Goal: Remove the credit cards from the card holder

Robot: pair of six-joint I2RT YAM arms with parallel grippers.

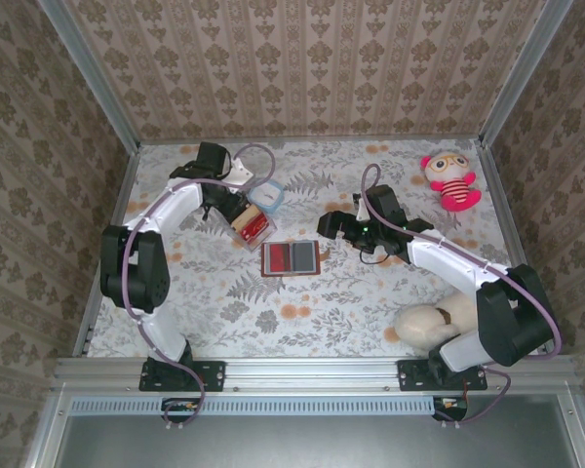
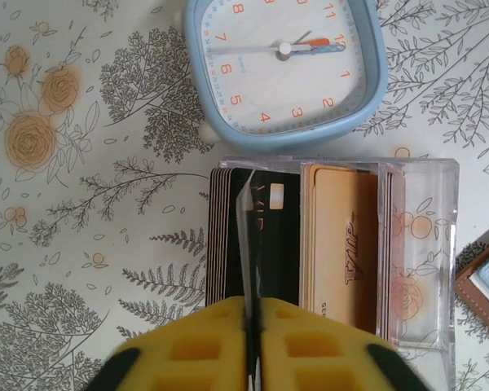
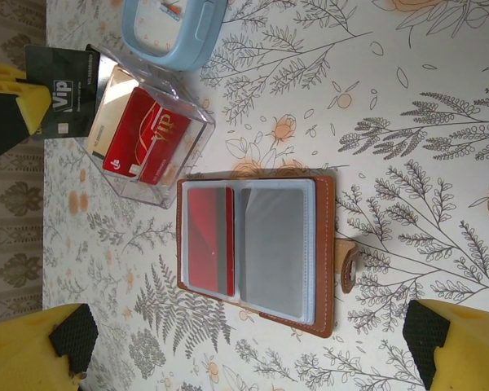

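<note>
The brown card holder [image 1: 291, 257] lies open on the table, light blue faces up [image 3: 257, 248]. A red card [image 3: 208, 240] sits in its left pocket and a grey card [image 3: 273, 244] in its right. My right gripper [image 3: 244, 346] hovers open above the holder, its fingers far apart on either side. My left gripper [image 2: 253, 305] is shut on a dark credit card [image 2: 248, 236], held on edge over the clear plastic box [image 2: 416, 244]. From the right wrist, that black card [image 3: 61, 102] shows between the left gripper's yellow pads [image 3: 12, 98].
The clear box [image 1: 252, 226] holds red cards [image 3: 147, 134] and a gold card [image 2: 346, 244]. A light blue clock [image 1: 268, 197] lies just behind it. A pink plush toy [image 1: 450, 180] sits at the back right. A beige soft object [image 1: 429, 322] rests by the right arm's base.
</note>
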